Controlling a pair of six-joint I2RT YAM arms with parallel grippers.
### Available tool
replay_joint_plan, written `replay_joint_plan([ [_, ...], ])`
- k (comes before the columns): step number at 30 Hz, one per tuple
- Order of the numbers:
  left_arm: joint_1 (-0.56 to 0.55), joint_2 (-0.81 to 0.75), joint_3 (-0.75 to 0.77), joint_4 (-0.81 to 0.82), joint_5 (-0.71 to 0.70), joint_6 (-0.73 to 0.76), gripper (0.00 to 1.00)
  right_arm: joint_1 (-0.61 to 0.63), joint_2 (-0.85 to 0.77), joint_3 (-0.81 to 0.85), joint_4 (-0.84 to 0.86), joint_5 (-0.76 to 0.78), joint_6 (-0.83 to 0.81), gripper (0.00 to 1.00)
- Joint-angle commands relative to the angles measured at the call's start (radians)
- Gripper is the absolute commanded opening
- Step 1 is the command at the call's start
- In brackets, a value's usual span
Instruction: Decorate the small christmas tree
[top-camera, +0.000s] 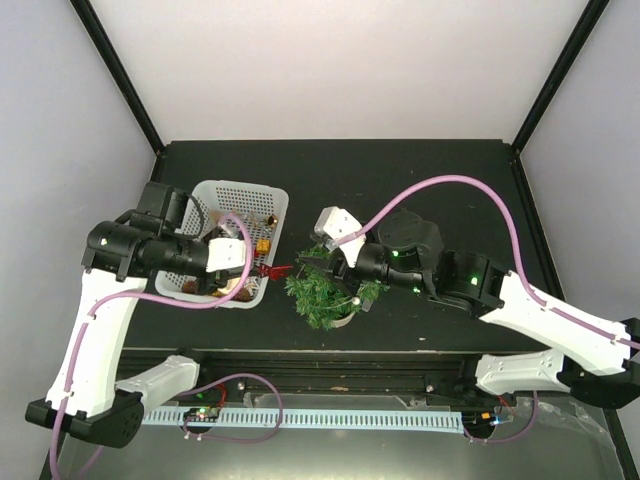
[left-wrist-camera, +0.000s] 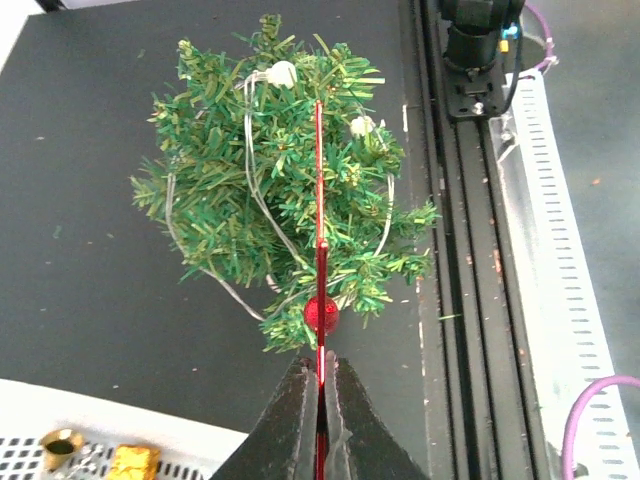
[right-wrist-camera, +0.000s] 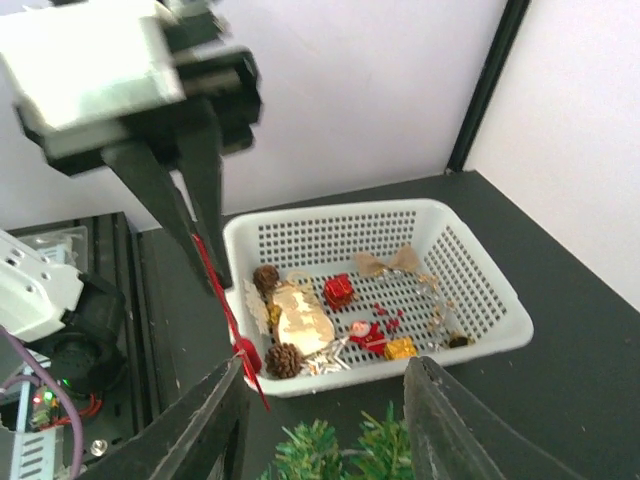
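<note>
The small christmas tree (top-camera: 322, 293) stands in its cream pot just right of the white basket (top-camera: 213, 190); from above its needles (left-wrist-camera: 230, 200) carry a silver wire and white beads. My left gripper (left-wrist-camera: 322, 362) is shut on a red ribbon (left-wrist-camera: 319, 200) that stretches over the tree, with a red ball (left-wrist-camera: 321, 315) strung on it near the jaws. The right wrist view shows the same ribbon (right-wrist-camera: 212, 275) hanging down to the ball (right-wrist-camera: 247, 352). My right gripper (right-wrist-camera: 325, 430) hovers open just above the treetop (right-wrist-camera: 345, 450), with the ribbon's end beside its left finger (right-wrist-camera: 200, 430).
The basket (right-wrist-camera: 480, 335) holds pine cones, a red gift box (right-wrist-camera: 338, 290), a Santa figure, a gold box and a burlap bow. A black rail (left-wrist-camera: 470, 250) runs along the table's near edge close to the tree. Purple cables loop over both arms.
</note>
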Motion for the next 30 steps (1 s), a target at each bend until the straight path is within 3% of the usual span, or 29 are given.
replay_joint_plan([
  [1,-0.028,0.050,0.042,-0.039,0.061,-0.053,0.02,0.005,0.044,0.076,-0.026,-0.095,-0.076,0.43],
  [10,-0.117,0.097,0.043,-0.039,0.066,-0.084,0.02,0.007,0.155,0.175,-0.162,-0.246,-0.099,0.33],
  [30,-0.199,0.100,0.052,-0.040,0.010,-0.120,0.01,0.008,0.197,0.181,-0.179,-0.289,-0.100,0.24],
])
